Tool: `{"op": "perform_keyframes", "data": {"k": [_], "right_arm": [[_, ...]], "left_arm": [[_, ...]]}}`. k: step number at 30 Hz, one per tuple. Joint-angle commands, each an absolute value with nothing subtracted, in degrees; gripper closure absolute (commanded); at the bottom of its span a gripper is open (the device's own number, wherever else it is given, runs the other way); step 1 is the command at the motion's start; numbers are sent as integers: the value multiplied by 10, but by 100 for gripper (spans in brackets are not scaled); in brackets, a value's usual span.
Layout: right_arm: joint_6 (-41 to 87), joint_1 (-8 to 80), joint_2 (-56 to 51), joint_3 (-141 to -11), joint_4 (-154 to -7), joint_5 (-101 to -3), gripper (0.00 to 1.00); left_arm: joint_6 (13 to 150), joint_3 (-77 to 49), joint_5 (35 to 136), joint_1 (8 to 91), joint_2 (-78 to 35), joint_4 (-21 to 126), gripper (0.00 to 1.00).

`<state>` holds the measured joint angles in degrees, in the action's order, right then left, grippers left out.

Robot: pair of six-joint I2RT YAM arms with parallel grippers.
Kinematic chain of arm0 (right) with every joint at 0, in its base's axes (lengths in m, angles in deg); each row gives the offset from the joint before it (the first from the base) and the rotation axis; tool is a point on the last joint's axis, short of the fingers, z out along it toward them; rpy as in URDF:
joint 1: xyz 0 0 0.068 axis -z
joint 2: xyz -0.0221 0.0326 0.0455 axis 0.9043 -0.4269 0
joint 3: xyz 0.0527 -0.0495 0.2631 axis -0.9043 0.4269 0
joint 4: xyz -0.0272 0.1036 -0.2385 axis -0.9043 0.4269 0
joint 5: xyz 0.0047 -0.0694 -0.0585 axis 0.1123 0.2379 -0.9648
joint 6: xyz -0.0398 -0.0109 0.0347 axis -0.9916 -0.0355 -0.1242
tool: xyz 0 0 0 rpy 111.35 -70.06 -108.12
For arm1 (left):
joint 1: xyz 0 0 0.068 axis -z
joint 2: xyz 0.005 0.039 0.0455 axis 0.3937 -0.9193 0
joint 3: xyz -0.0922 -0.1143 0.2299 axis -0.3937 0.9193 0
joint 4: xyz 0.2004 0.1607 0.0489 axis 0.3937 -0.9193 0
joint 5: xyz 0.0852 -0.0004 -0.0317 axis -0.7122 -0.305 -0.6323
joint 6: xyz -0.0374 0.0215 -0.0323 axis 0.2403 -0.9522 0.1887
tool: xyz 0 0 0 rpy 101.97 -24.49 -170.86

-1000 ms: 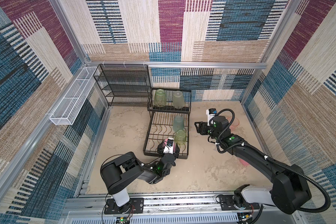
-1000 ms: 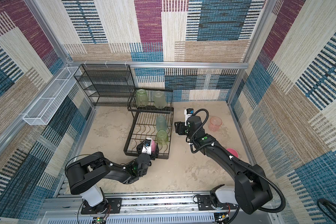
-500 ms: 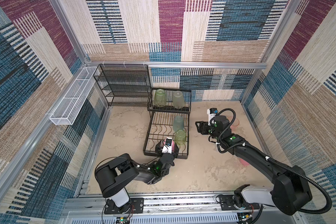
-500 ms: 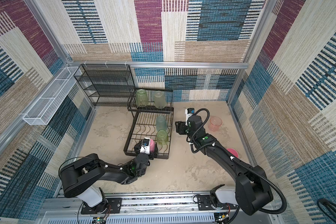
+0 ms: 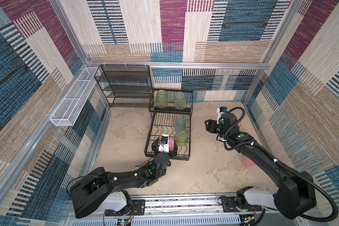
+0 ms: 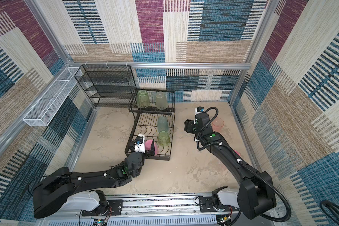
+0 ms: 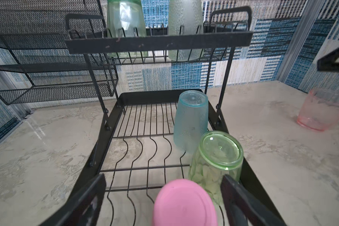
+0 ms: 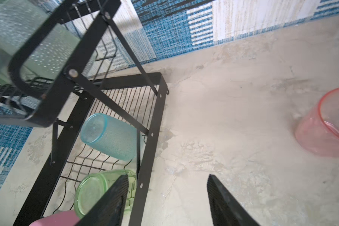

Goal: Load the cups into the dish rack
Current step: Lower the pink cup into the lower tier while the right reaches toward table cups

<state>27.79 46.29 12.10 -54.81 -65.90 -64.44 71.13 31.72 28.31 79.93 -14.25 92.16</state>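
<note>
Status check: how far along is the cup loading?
Done: the rack holds four inverted: green cup, frosted cup on the shelf; teal cup, lower green cup in the tray. In hand: left gripper open around the pink cup in the tray. Left: translucent pink cup and second pink cup on the table; right gripper open, empty.

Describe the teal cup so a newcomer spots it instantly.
Start at the black two-tier wire dish rack on the beige tabletop. On its low tray's right side in both top views stands the frosted teal plastic tumbler, upside down. Beside it stands a ribbed translucent green tumbler; only this one is teal.
</note>
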Motion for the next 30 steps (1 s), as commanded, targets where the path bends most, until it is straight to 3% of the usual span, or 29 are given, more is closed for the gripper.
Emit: {"op": "perform_keyframes", "data": {"k": [1,15,30], "right_arm": [[304,491,119,-557,-611,-655,33],[424,618,156,-569,-424,-729,28],[485,687,202,-566,-277,-758,33]], "left_arm": [[730,312,297,799,-104,851,6],[803,255,382,799,-23,618,7],[807,230,458,797,-22,587,8]]}}
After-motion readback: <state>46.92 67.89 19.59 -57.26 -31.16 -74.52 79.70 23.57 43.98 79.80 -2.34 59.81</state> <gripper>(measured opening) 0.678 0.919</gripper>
